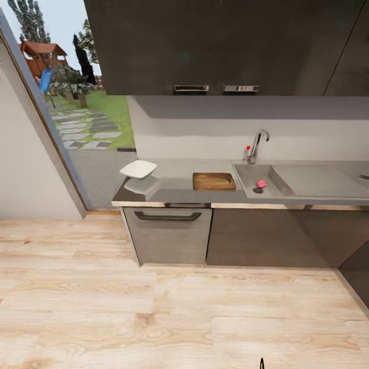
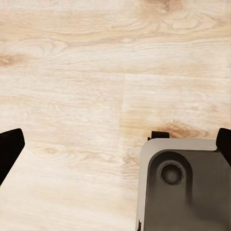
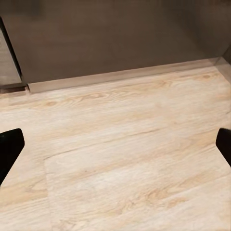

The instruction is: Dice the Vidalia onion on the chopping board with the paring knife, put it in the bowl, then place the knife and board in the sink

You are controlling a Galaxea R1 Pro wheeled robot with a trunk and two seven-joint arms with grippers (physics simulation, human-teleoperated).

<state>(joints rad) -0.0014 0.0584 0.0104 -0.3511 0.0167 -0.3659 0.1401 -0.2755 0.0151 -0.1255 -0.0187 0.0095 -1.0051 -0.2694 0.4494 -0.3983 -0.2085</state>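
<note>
1. While the robot is standing back on the wood floor [image 1: 154,307], the step in hand is looking like the approach to the sink [image 1: 246,177]; it would go best by rolling straight toward the right-of-centre of the frame and stopping square to the basin, near enough for an arm to be reaching down in.
2. Sitting at the basin's bottom, just beside the drain, is the pinkish Vidalia onion [image 1: 261,184], right of centre in the head view.
3. Lying left of the sink on the countertop [image 1: 174,190] is the chopping board [image 1: 213,181], with the bowl [image 1: 138,168] further left at the counter's end.
4. I am not making out the paring knife.
5. Both the left gripper [image 2: 115,147] and the right gripper [image 3: 115,144] are standing wide apart, holding nothing, pointing at bare floor.
6. So the onion is lying well apart from both sets of jaws, up on the counter ahead.
</note>
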